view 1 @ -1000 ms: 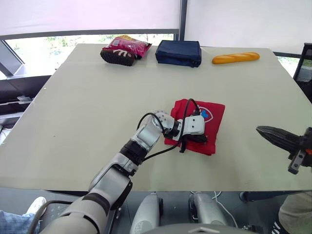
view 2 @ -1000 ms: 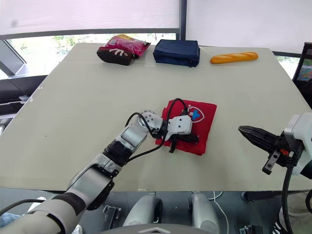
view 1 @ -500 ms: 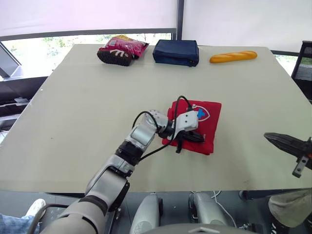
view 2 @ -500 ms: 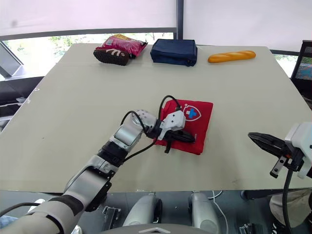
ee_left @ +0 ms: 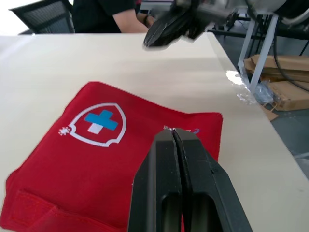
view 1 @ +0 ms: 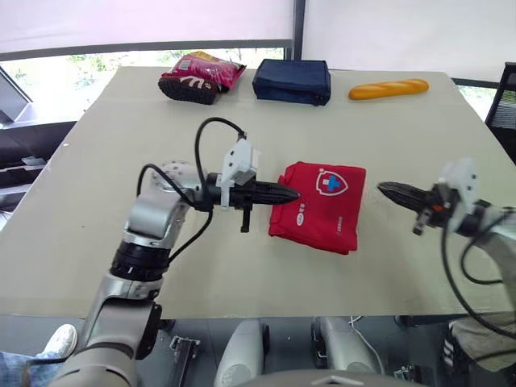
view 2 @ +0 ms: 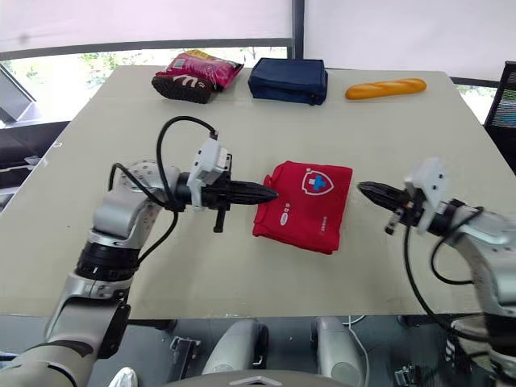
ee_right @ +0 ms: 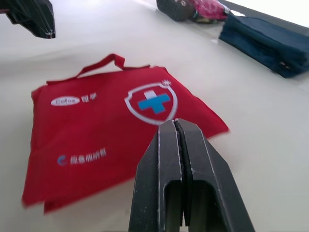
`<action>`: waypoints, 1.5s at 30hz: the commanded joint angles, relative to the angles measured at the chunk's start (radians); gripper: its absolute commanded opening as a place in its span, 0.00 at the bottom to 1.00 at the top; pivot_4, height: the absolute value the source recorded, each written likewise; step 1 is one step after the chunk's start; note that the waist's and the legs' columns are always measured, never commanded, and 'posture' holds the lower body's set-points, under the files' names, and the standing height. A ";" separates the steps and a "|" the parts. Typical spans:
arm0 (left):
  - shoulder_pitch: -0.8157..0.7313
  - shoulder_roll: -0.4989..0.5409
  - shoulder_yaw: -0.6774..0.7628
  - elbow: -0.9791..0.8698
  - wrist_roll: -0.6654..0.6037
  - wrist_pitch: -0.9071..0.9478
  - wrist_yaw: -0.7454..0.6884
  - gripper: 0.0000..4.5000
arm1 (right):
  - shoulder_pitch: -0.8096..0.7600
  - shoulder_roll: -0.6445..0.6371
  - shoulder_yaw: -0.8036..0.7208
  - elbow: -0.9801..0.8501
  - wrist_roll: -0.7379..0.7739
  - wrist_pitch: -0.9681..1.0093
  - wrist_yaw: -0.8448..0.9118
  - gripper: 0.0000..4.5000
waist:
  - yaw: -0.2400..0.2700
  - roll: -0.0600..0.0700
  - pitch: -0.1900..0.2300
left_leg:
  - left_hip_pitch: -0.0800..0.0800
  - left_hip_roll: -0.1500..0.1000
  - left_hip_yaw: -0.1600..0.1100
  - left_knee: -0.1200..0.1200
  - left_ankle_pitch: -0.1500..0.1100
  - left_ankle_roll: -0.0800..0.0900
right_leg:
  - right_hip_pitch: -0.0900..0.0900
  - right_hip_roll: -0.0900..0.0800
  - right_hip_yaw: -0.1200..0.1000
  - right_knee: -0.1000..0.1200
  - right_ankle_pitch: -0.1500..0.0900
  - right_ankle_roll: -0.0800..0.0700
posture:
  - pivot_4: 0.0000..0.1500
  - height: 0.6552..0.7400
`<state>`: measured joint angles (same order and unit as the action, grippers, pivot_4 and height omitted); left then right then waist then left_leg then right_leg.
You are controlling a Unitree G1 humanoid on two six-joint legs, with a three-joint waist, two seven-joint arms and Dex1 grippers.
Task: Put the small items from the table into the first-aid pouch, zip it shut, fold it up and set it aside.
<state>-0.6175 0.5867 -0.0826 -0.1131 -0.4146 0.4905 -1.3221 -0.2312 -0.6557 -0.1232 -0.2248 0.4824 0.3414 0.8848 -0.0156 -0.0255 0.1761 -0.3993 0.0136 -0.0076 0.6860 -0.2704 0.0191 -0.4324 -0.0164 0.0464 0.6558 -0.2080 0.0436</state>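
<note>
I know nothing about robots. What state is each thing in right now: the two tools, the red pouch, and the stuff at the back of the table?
Left tool: shut, empty, tip above the pouch's left edge.
Right tool: shut, empty, apart from the pouch on its right.
First-aid pouch: folded, lying flat; whether zipped, cannot tell.
Navy bag: closed, lying flat.
Snack packet: lying on its side.
Bread loaf: whole, lying flat.

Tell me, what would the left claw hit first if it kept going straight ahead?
Probably the right gripper: the left gripper, jaws shut, points towards it, high enough to pass over the pouch.
</note>
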 commanded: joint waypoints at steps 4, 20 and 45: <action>0.027 0.101 0.101 -0.135 -0.108 0.068 0.027 0.02 | -0.150 0.123 0.148 0.322 -0.175 -0.212 0.012 0.00 | 0.002 0.001 0.001 | 0.000 0.000 0.000 0.000 0.000 0.000 | 0.000 -0.001 0.000 0.000 0.000 0.000 | 1.00 0.69; 0.068 0.186 0.140 -0.195 -0.185 0.103 0.089 0.00 | -0.144 0.116 0.107 0.267 -0.117 -0.010 0.025 0.26 | -0.002 0.001 0.001 | 0.004 0.000 0.000 0.000 0.000 -0.001 | 0.002 0.001 0.000 0.004 -0.001 -0.002 | 1.00 0.69; 0.134 0.320 0.203 -0.266 -0.272 0.164 0.112 0.20 | -0.212 0.225 0.081 0.282 0.148 0.615 -0.104 0.69 | -0.023 0.002 0.002 | 0.001 0.002 0.000 -0.001 0.000 0.000 | -0.001 0.001 0.000 0.002 -0.001 -0.001 | 1.00 0.69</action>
<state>-0.4896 0.8836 0.0807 -0.3441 -0.6714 0.6515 -1.2141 -0.4307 -0.4343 -0.0513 0.0553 0.6310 0.9555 0.7784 -0.0389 -0.0231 0.1784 -0.3979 0.0152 -0.0073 0.6852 -0.2701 0.0187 -0.4330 -0.0153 0.0466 0.6580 -0.2086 0.0423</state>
